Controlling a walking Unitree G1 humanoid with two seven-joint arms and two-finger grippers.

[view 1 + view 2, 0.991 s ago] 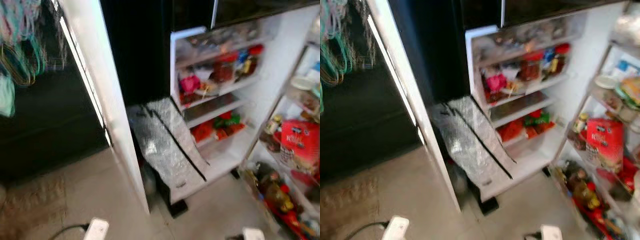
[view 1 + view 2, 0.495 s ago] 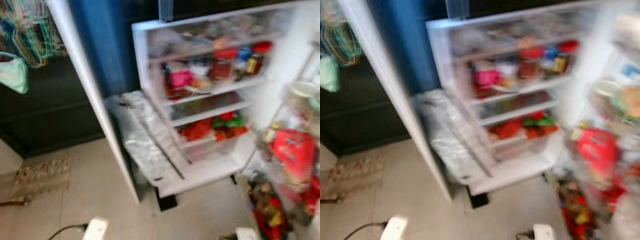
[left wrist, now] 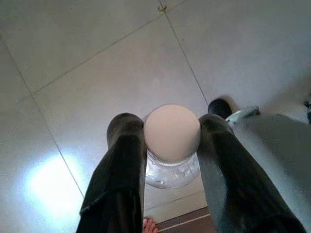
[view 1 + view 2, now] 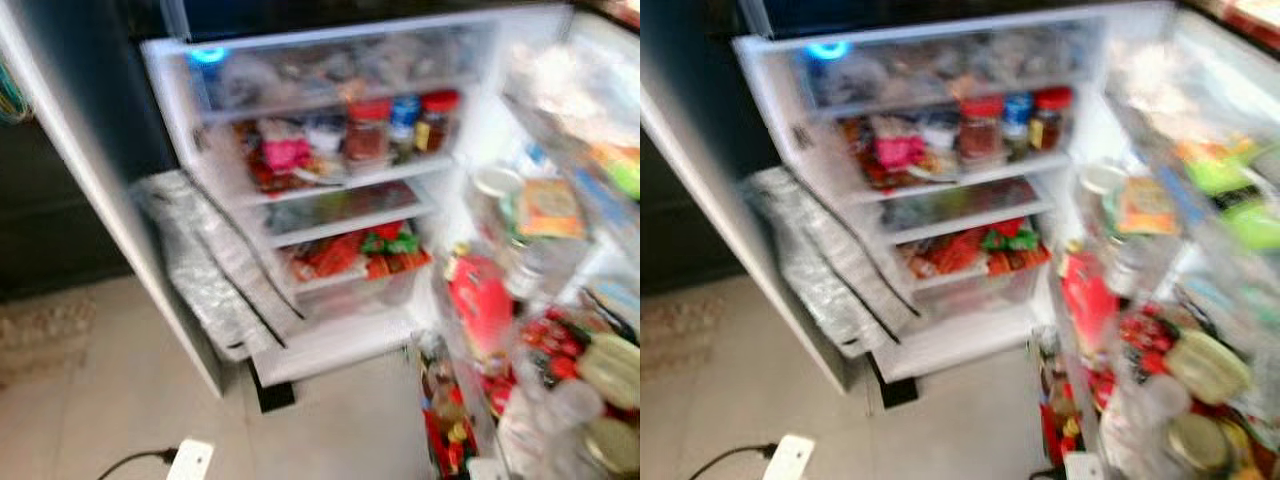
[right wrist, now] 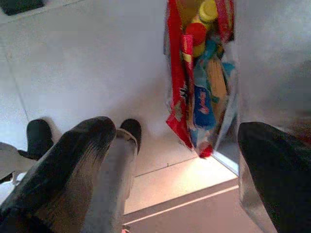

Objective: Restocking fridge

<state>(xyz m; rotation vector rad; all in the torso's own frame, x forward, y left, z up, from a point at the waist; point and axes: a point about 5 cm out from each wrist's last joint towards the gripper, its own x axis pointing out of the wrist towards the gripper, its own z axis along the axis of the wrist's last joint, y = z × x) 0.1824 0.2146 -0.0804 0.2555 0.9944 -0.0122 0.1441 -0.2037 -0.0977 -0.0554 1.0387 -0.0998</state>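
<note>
You're facing the open fridge (image 4: 470, 130), its shelves packed: red-lidded jars (image 4: 368, 128) on an upper shelf, red and green packets (image 4: 350, 255) on one below. A silver foil bag (image 4: 205, 270) hangs at the fridge's left side, above the pale tiled floor (image 4: 90, 410). A white part of your left arm shows above the tiles in front of the fridge. Your left gripper (image 3: 170, 138) clamps a clear jar (image 3: 171, 155) with a pale lid, above the tiles. Your right gripper (image 5: 175, 141) is spread wide, beside the fridge's bottom door rack (image 5: 201, 73).
</note>
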